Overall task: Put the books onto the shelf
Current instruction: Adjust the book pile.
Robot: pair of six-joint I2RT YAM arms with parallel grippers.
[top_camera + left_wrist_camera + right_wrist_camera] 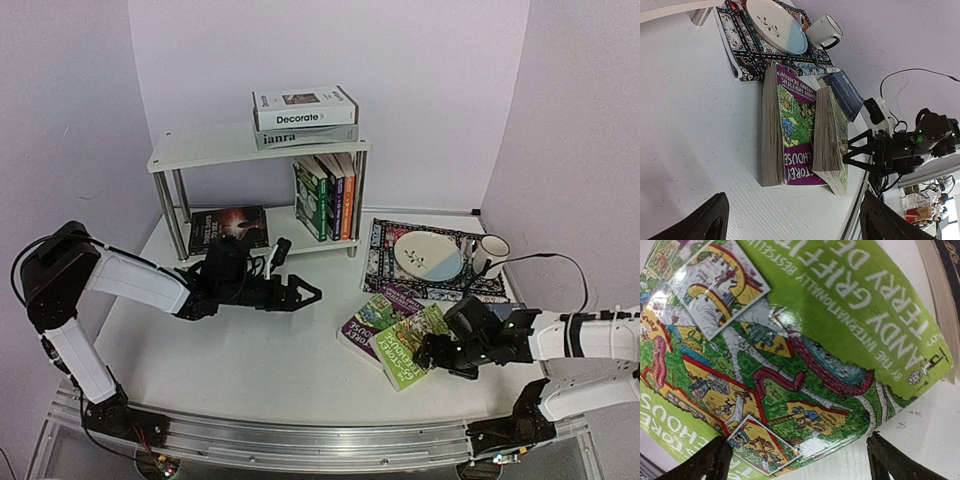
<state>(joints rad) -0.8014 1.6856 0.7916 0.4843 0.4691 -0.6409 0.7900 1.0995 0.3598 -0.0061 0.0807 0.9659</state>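
The white two-tier shelf (200,152) stands at the back, with the white "Decorate" book (305,106) lying on the grey "ianra" book (300,136) on its top. Several books (328,195) stand upright on the lower tier beside a flat dark book (228,228). On the table, a purple Treehouse book (375,318) lies under a green one (410,345), and a navy book (845,92) lies behind them. My left gripper (305,293) hovers open left of the pile (790,225). My right gripper (440,360) is open at the green book's (805,340) near edge (800,462).
A patterned placemat (385,250) right of the shelf carries a plate (428,255) and a striped mug (490,255). A black cable (560,262) runs along the right side. The table's near edge has a metal rail (300,440).
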